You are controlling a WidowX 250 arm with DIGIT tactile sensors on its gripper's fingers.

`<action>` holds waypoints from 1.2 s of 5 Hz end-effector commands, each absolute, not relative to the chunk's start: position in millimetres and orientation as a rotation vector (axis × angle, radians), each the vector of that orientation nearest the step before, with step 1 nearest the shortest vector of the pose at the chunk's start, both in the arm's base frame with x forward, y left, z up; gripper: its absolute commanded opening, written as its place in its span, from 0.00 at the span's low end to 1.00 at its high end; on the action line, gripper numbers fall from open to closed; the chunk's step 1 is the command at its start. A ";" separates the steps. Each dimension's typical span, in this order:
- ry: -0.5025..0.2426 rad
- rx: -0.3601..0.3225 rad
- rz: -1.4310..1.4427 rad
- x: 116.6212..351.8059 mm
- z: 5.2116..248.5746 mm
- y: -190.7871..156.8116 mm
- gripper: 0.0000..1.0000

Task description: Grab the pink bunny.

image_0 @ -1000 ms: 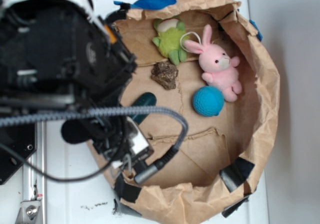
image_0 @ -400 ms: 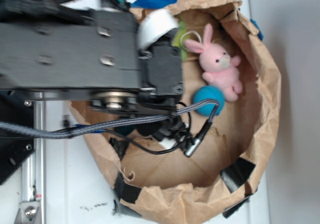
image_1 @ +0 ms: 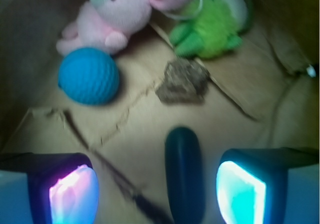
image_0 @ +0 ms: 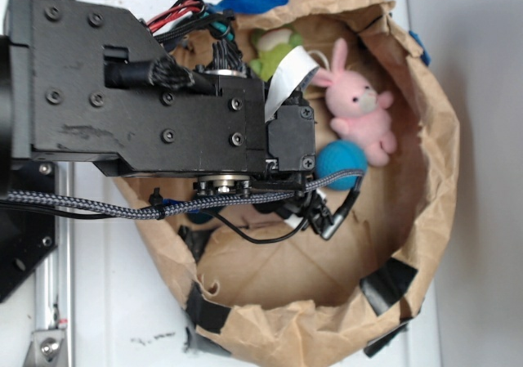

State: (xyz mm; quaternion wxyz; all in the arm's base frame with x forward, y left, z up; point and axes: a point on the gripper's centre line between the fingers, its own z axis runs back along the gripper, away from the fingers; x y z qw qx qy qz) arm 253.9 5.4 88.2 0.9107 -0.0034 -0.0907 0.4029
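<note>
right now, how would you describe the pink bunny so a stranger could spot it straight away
Look inside the crumpled brown paper bag lining the workspace, toward its far wall. There, the small light-pink plush rabbit lies beside a fuzzy green plush toy and a textured blue ball. Only it has two long ears, a white muzzle and dark eyes.

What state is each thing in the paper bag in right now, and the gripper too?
Gripper: open, empty.
Small pink plush bunny: lying free, ungrasped.
Blue textured ball: resting beside bunny.
Green plush toy: lying untouched.
Dark oblong capsule: lying on the bag's floor.
</note>
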 end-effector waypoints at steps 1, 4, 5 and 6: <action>-0.330 -0.060 0.875 289.9 107.8 23.1 1.00; -0.406 -0.106 0.888 300.0 116.7 34.1 1.00; -0.431 -0.094 0.883 304.5 111.9 37.7 1.00; -0.458 -0.092 0.864 314.4 106.0 43.4 1.00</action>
